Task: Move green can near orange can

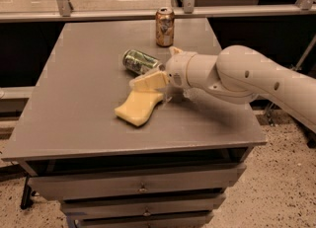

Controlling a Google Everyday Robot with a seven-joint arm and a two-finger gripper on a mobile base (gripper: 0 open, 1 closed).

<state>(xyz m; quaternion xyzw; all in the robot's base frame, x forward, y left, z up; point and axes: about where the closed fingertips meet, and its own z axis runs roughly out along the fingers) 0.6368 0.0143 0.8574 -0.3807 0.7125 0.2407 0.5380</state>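
Note:
The green can (139, 61) lies on its side on the grey table (84, 98), left of centre. The orange can (164, 26) stands upright near the far edge, a short way behind and to the right of the green can. My gripper (154, 66) reaches in from the right and is open at the green can's right end. One cream finger (148, 80) lies just in front of the can, above a yellow sponge. The other fingertip (175, 51) shows behind the can. The gripper holds nothing.
A yellow sponge (137, 108) lies on the table in front of the green can, partly under the near finger. My white arm (247, 79) spans the table's right side. Drawers (143, 188) sit below the tabletop. A rail (148, 12) runs behind the far edge.

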